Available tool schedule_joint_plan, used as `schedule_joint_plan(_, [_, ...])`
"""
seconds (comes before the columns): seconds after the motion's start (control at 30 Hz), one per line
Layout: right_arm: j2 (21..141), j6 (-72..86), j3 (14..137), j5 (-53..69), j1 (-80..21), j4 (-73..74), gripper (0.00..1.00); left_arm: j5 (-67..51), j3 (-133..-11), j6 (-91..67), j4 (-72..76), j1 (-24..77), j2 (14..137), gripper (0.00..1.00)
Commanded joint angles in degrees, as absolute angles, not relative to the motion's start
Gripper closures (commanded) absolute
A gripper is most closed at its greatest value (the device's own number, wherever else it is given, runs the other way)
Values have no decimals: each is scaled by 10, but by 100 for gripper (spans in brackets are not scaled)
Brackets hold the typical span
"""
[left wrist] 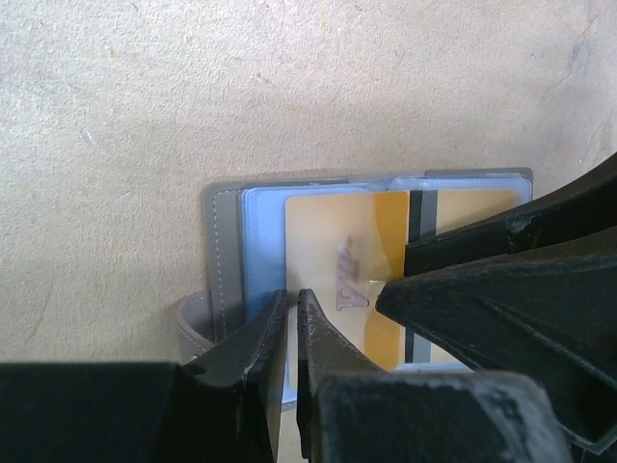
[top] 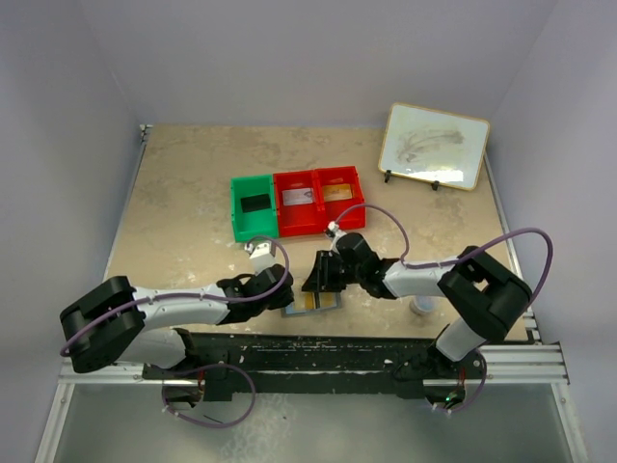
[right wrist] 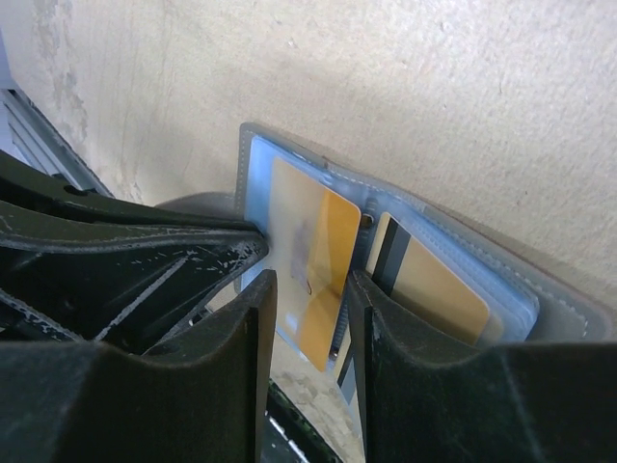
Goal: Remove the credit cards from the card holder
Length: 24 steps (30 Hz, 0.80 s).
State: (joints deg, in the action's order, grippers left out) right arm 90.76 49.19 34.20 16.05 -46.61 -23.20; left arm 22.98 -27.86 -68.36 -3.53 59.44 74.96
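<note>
While the flat silver-grey hinged card holder (left wrist: 224, 241) lies open on the beige surface (top: 193, 193), green and red plastic bins (top: 280, 228) beyond it, the left jaws are pressed together at its edge. The right jaws stand apart, straddling a gold rectangular credit card (right wrist: 313, 256) in its clear sleeve; a dark-striped gold card (right wrist: 434, 285) sits alongside.

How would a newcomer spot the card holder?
Start at the beige table, then the row of green and red plastic bins. Nearer the front edge lies the grey card holder, opened like a book: flat, unlike the bins, with gold cards under clear sleeves.
</note>
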Motion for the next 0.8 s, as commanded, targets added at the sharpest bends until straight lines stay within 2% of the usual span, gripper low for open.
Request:
schedule_joint_plan(0.0, [891, 522, 323, 165, -468, -258, 62, 243, -273, -684, -60, 596, 736, 94])
schedule_joint_plan(0.27, [884, 534, 316, 139, -468, -244, 66, 244, -278, -676, -69, 597, 730, 94])
schedule_joint_plan(0.4, [869, 519, 317, 97, -461, -192, 62, 241, -279, -672, -69, 597, 730, 88])
schedule_joint_plan(0.6, [877, 504, 286, 180, -446, -256, 62, 211, -280, -658, -31, 597, 752, 83])
schedule_joint_plan(0.77, [870, 535, 248, 183, -440, -297, 62, 215, -288, -663, -49, 597, 768, 82])
